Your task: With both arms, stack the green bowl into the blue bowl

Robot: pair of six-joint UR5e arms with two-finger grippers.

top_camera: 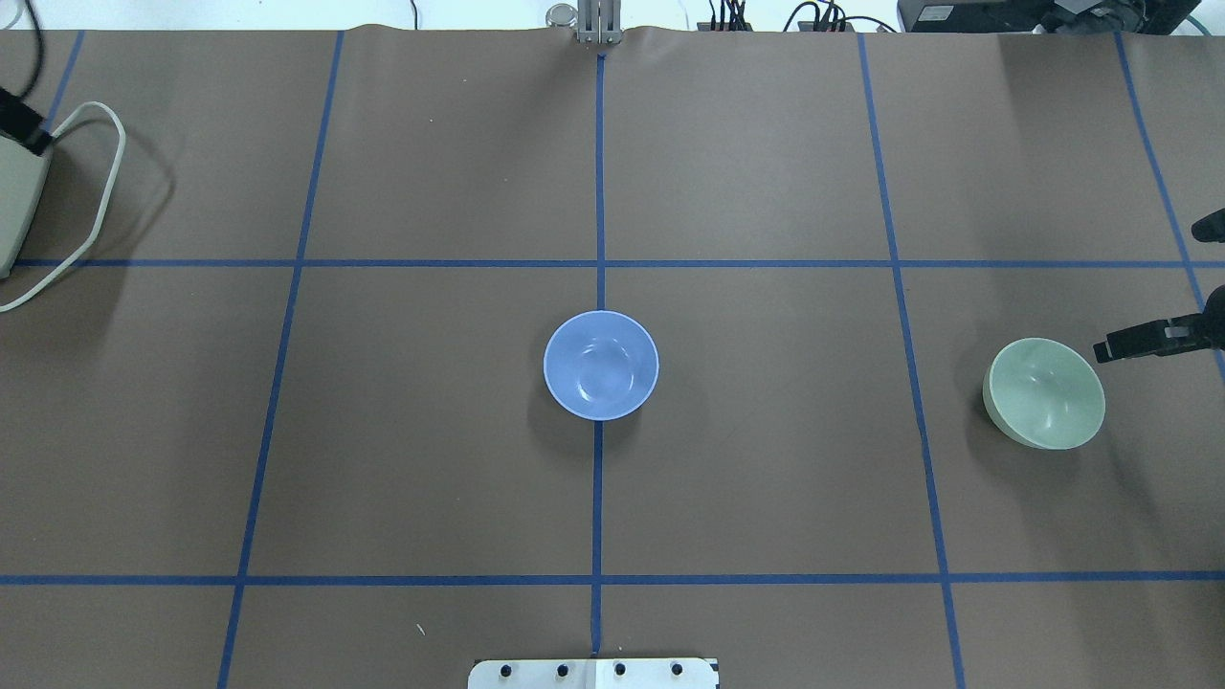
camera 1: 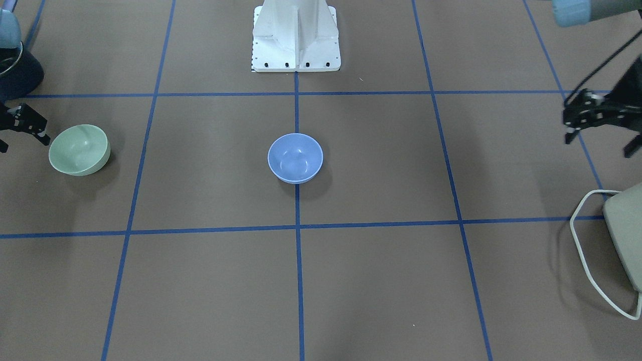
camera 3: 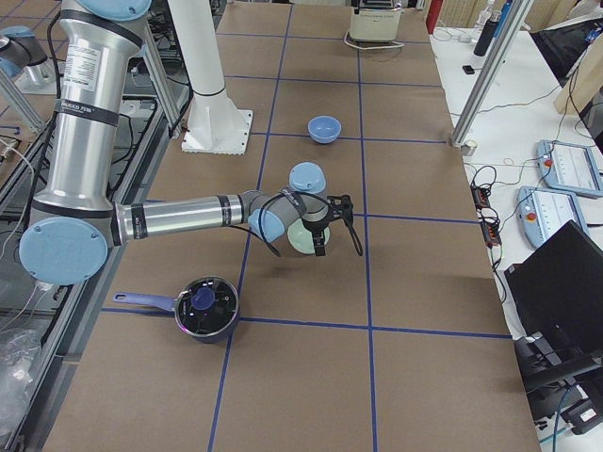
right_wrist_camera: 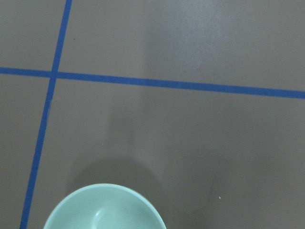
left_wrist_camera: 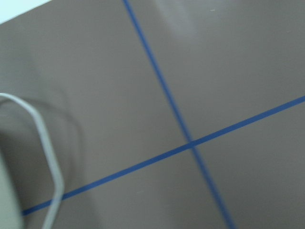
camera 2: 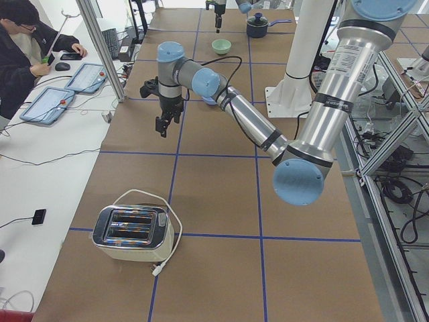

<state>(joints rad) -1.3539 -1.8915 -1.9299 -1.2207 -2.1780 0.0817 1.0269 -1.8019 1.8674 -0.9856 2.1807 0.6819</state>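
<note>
The pale green bowl (camera 1: 80,149) sits upright on the table at the robot's right side; it also shows in the overhead view (top_camera: 1045,392) and at the bottom of the right wrist view (right_wrist_camera: 107,210). The blue bowl (camera 1: 295,158) sits upright at the table's middle, on the centre tape line (top_camera: 601,366). My right gripper (top_camera: 1148,291) is open and empty, hanging just beyond the green bowl's outer side, apart from it. My left gripper (camera 1: 598,146) is open and empty above the table at the far left side, well away from both bowls.
A toaster (top_camera: 14,201) with a white cord (left_wrist_camera: 47,162) stands at the table's left end, near the left gripper. A dark pot with a lid (camera 3: 205,306) sits at the right end. The white pedestal base (camera 1: 296,35) stands at the robot's edge.
</note>
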